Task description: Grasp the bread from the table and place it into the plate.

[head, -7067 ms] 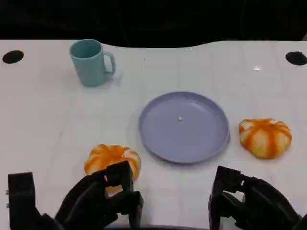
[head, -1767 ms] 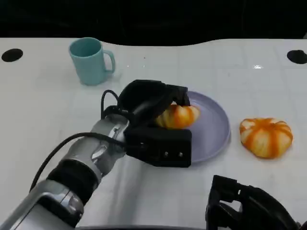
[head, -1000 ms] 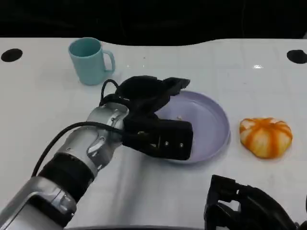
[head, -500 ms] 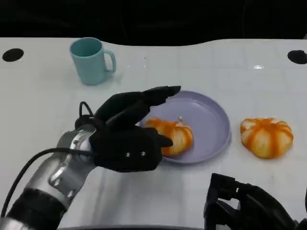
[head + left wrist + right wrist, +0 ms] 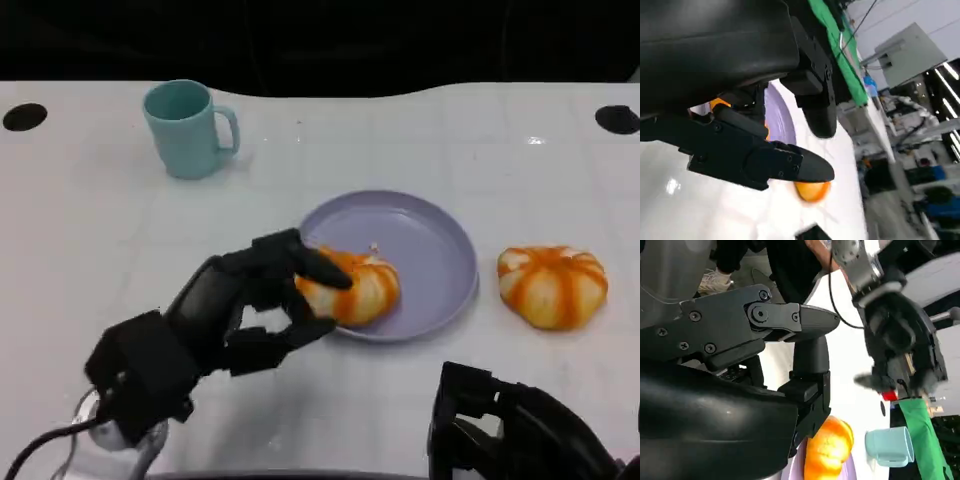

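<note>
An orange-striped bread (image 5: 352, 286) lies on the near left part of the purple plate (image 5: 430, 250). My left hand (image 5: 225, 320) hovers just left of the plate, fingers spread and holding nothing, fingertips close to the bread. The left wrist view shows its black fingers (image 5: 765, 160) apart, with the plate's rim (image 5: 777, 120) behind them. A second bread (image 5: 553, 287) sits on the table right of the plate. My right hand (image 5: 510, 432) rests at the near right edge, holding nothing. In the right wrist view the bread (image 5: 827, 450) lies past its fingers (image 5: 810, 370).
A teal mug (image 5: 188, 128) stands at the far left of the white table (image 5: 100, 240); it also appears as the mug (image 5: 890, 445) in the right wrist view. Dark round holes mark the table's far corners.
My left hand has let go of the bread on the plate and pulled back toward the near left. The bread stays on the plate. The right hand has not moved.
</note>
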Motion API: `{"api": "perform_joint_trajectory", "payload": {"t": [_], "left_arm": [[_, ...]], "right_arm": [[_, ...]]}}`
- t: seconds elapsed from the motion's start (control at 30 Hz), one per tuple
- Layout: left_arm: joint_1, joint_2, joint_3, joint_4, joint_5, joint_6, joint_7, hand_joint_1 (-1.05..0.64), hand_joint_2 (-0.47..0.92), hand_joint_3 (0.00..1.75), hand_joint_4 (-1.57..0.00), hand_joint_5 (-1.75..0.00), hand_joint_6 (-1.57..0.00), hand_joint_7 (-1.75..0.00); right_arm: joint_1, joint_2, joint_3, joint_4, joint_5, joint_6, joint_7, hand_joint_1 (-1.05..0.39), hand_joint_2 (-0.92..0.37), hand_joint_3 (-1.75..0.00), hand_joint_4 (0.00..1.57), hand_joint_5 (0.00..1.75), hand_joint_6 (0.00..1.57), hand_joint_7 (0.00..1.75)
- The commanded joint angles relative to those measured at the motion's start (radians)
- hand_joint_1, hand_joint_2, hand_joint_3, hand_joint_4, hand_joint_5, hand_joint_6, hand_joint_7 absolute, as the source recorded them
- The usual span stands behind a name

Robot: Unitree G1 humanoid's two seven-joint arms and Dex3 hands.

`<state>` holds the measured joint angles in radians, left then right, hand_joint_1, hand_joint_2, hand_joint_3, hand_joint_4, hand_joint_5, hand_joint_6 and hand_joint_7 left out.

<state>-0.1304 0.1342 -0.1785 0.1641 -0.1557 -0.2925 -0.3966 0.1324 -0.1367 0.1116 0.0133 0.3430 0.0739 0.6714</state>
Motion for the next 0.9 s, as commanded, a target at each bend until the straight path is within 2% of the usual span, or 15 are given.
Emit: {"api": "perform_joint_trajectory", "payload": {"t": [0.03, 0.13, 0.3, 0.4, 0.63, 0.9], "left_arm": [[0.087, 0.040, 0.054, -0.111, -0.168, 0.148, -0.111, -0.67, 0.92, 0.22, -0.75, -1.75, -0.57, -1.61], [0.141, 0.046, 0.072, -0.186, -0.224, 0.257, -0.118, -0.68, 0.92, 0.22, -0.75, -1.75, -0.57, -1.72], [0.187, 0.054, 0.078, -0.211, -0.255, 0.326, -0.170, -0.62, 0.92, 0.27, -0.76, -1.75, -0.57, -1.75], [0.199, 0.043, 0.082, -0.203, -0.273, 0.352, -0.195, -0.59, 0.92, 0.27, -0.79, -1.75, -0.59, -1.75], [0.211, -0.003, 0.104, -0.140, -0.337, 0.386, -0.247, -0.64, 0.92, 0.24, -0.88, -1.75, -0.66, -1.75], [0.180, -0.029, 0.133, -0.074, -0.369, 0.418, -0.292, -0.66, 0.92, 0.22, -0.91, -1.75, -0.68, -1.75]], "right_arm": [[0.004, -0.015, -0.010, -0.011, 0.008, 0.004, 0.003, -0.48, -0.91, -0.42, 0.60, 1.75, 0.45, 1.65], [0.004, -0.014, -0.009, -0.014, 0.011, 0.009, 0.002, -0.48, -0.91, -0.41, 0.61, 1.75, 0.46, 1.65], [0.008, -0.018, -0.010, -0.019, 0.009, 0.001, 0.006, -0.48, -0.91, -0.41, 0.62, 1.75, 0.47, 1.65], [0.012, -0.022, -0.011, -0.023, 0.011, -0.002, 0.011, -0.48, -0.92, -0.41, 0.61, 1.75, 0.46, 1.65], [0.012, -0.031, -0.021, -0.036, 0.030, 0.020, 0.011, -0.48, -0.92, -0.41, 0.60, 1.75, 0.46, 1.65], [-0.008, -0.026, -0.034, 0.000, 0.026, -0.009, 0.019, -0.48, -0.92, -0.42, 0.61, 1.75, 0.44, 1.66]]}}
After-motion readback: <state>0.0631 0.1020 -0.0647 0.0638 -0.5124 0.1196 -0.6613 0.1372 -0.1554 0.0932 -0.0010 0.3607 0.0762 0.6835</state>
